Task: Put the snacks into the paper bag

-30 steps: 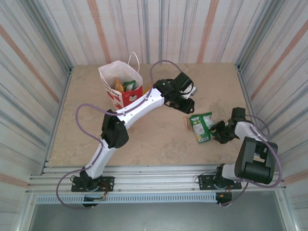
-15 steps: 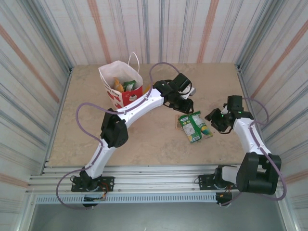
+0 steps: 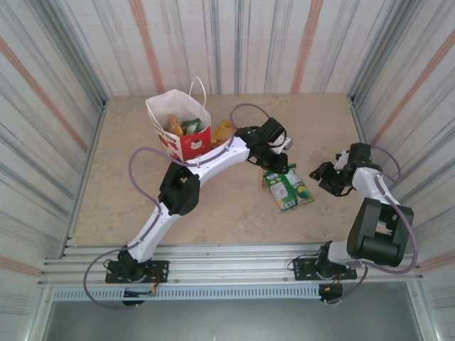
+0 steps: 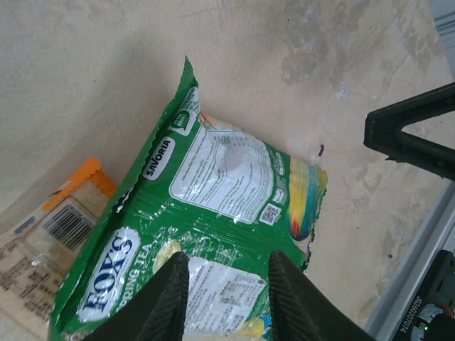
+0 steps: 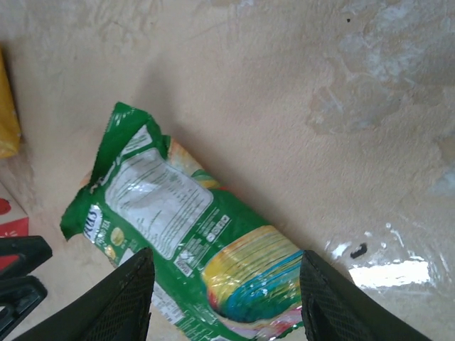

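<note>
left jaws stand apart, the left gripper (image 4: 227, 270) low over the green packet (image 4: 213, 192), both fingers above it (touching it or not, i can't tell). right jaws are wide apart, the right gripper (image 3: 321, 175) near the same packet and holding nothing. the packet lies flat on the table (image 3: 213, 206), partly over a tan packet (image 4: 57, 234). the bag (image 3: 186, 144) stands upright, well apart, with snacks (image 3: 181, 126) inside and a yellow packet (image 3: 222, 131) beside it
</note>
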Controlling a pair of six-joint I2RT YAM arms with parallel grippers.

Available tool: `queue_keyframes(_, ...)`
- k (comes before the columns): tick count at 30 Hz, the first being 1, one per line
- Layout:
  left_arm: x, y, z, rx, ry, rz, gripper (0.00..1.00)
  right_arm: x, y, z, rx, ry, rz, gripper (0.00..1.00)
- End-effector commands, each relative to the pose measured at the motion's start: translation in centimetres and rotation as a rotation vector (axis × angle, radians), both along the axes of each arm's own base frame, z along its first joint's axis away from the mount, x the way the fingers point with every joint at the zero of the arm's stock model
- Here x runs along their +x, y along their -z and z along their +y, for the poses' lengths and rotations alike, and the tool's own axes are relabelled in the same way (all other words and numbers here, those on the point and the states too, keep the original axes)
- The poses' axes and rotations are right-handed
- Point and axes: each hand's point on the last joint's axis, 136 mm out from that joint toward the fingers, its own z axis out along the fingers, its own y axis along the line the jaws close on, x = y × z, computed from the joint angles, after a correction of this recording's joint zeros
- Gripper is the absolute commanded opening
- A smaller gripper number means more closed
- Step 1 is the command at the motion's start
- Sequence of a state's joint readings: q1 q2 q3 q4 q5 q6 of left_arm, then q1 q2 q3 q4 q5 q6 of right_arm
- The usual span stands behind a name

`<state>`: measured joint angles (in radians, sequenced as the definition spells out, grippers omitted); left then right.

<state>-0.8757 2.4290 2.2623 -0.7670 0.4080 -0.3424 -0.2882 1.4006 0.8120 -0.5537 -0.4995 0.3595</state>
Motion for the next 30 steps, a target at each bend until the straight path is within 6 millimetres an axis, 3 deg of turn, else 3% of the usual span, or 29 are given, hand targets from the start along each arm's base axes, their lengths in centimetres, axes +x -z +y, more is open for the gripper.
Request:
queue_keyframes(1,-0.4,-0.6,-1.6,-0.064,0.029,0.014,0.33,1.3,-0.6,0.0,0.013,-0.07,-0.05,0.56)
queue_keyframes(5,-0.5,0.4,-2.1,-0.062,0.033,0.027,0.31,2.0,0.0,0.2,0.03,-0.101,-0.038,0.56)
queue_keyframes(11,-0.5,2.1,-1.1,0.002,0.022,0.033,0.3,2.9,1.1,1.6,0.068,-0.146,-0.002,0.55)
queue_keyframes(13,-0.3,2.2,-0.7,0.019,0.02,0.019,0.35,2.7,1.5,1.9,0.055,-0.157,0.011,0.55)
queue_keyframes(21,2.2,-0.1,0.1,-0.023,0.016,-0.063,0.49,1.4,1.6,2.9,-0.006,-0.2,0.044,0.55)
queue_keyframes(30,3.4,1.5,1.6,0.009,0.076,-0.096,0.55,-0.1,-1.4,3.9,-0.077,-0.24,0.018,0.55)
